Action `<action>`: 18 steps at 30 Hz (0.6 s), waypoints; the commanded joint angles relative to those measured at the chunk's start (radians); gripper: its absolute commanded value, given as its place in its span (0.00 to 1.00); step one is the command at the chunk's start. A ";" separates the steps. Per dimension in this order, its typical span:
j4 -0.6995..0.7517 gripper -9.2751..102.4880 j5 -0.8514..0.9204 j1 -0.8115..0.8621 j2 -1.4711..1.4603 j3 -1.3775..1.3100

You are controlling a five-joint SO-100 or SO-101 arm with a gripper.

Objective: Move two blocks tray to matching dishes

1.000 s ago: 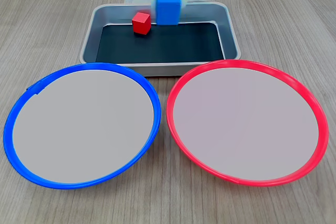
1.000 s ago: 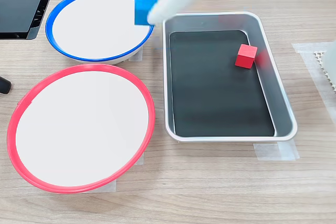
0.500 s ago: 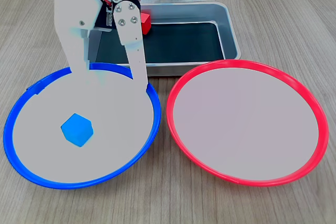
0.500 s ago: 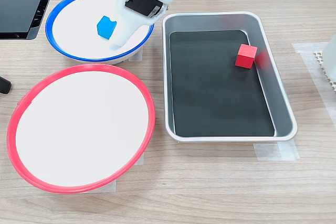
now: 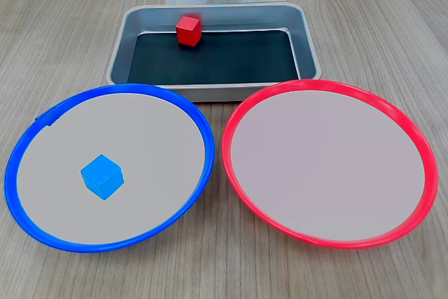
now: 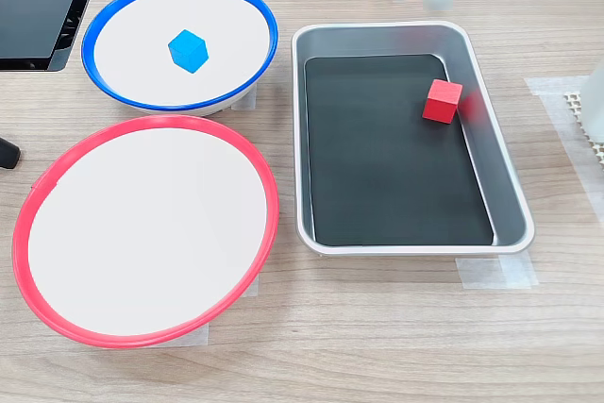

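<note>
Two blocks (image 5: pixel 102 176) (image 5: pixel 188 30), two dishes (image 5: pixel 42 120) (image 5: pixel 420 152), one tray (image 5: pixel 308 47).

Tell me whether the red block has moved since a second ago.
No. The red block sits at the same spot against the tray wall in both fixed views.

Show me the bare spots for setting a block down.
The red-rimmed dish is wholly bare. The blue-rimmed dish is free all around the blue block. The tray floor is open except where the red block sits against one wall.
</note>
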State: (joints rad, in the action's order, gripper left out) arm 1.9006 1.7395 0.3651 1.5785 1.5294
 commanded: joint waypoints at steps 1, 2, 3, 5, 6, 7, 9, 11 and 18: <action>0.015 0.12 -0.077 0.040 0.057 0.083; 0.009 0.13 -0.097 0.048 0.069 0.115; 0.003 0.15 -0.103 0.052 0.078 0.141; -0.011 0.19 -0.112 0.058 0.095 0.181; -0.025 0.22 -0.120 0.061 0.100 0.199; -0.041 0.24 -0.124 0.064 0.103 0.219; -0.095 0.27 -0.143 0.071 0.103 0.253; -0.164 0.27 -0.164 0.074 0.089 0.278; -0.334 0.25 -0.278 0.038 -0.009 0.282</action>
State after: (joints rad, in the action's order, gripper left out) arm 1.6015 1.4956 0.4264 1.5800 1.8162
